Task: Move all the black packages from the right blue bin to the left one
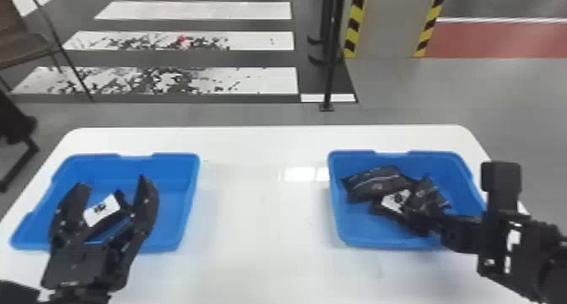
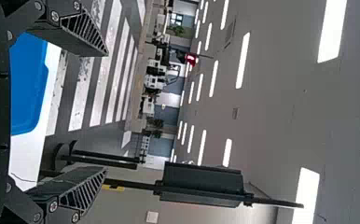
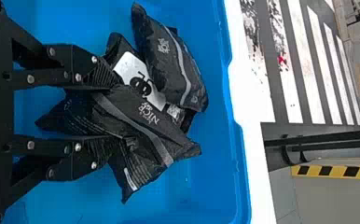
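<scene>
Inside the right blue bin (image 1: 367, 231), the right tool (image 3: 115, 113) pinches a black package (image 3: 143, 123), so lifting and carrying it to the left bin (image 1: 172, 214) seems next, the left tool (image 1: 112, 183) spread wide there.

Both bins, left (image 1: 190, 172) and right (image 1: 358, 235), are plain blue; the table (image 1: 261, 240) is white. The packages (image 3: 143, 119) are black, crossed by a grey stripe (image 3: 162, 147) and marked with pale print. White labels (image 3: 138, 77) with black figures sit against the black wrapping. Both grippers, left (image 1: 113, 183) and right (image 1: 460, 235), are black, dotted with silvery screws. Beyond, grey floor (image 1: 422, 96) carries white bars (image 1: 198, 10) alternating with dark grey, two of them mottled black, one with a red spot (image 1: 182, 39). The pillar (image 1: 388, 24) is grey, edged in slanting yellow-and-black bands (image 1: 355, 24); beside it lies a dull red strip (image 1: 502, 43).
</scene>
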Robot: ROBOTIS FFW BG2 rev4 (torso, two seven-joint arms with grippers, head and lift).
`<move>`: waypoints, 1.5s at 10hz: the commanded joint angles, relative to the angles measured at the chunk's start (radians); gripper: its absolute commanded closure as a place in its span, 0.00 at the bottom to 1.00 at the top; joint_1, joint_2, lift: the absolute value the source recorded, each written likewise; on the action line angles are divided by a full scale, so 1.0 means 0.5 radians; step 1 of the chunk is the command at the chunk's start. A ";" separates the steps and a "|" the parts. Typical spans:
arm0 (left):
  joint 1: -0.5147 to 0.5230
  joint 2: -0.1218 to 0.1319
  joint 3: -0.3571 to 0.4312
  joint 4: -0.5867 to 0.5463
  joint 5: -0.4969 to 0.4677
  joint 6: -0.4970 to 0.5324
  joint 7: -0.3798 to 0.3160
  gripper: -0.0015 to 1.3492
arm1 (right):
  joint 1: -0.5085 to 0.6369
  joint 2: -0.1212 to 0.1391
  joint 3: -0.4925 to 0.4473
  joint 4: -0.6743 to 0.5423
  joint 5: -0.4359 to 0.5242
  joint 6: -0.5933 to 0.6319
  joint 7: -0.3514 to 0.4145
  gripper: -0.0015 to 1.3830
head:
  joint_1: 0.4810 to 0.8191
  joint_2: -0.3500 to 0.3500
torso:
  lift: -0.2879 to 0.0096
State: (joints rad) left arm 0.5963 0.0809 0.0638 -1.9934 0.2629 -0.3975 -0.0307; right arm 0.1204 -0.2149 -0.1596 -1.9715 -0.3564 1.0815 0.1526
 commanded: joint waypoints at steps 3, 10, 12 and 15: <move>0.000 -0.005 -0.004 0.008 0.017 -0.015 0.000 0.15 | 0.167 0.000 -0.008 -0.168 -0.184 -0.146 0.017 0.82 | 0.63 0.54 | 0.45; -0.044 0.010 -0.132 0.018 0.116 -0.113 0.012 0.15 | -0.349 -0.181 0.399 0.465 -0.639 -0.872 0.937 0.82 | 0.63 0.68 | 0.45; -0.069 0.025 -0.199 0.018 0.160 -0.113 0.012 0.15 | -0.452 -0.242 0.618 0.431 -0.659 -0.921 1.014 0.82 | 0.63 0.77 | 0.45; -0.103 0.053 -0.283 -0.001 0.212 -0.113 0.012 0.15 | -0.550 -0.313 0.922 0.338 -0.647 -0.911 1.042 0.82 | 0.63 0.84 | 0.45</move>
State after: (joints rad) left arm 0.5521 0.1030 -0.0644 -1.9913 0.3600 -0.4541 -0.0236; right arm -0.1381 -0.3629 0.2602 -1.8013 -0.6816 0.6243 0.6737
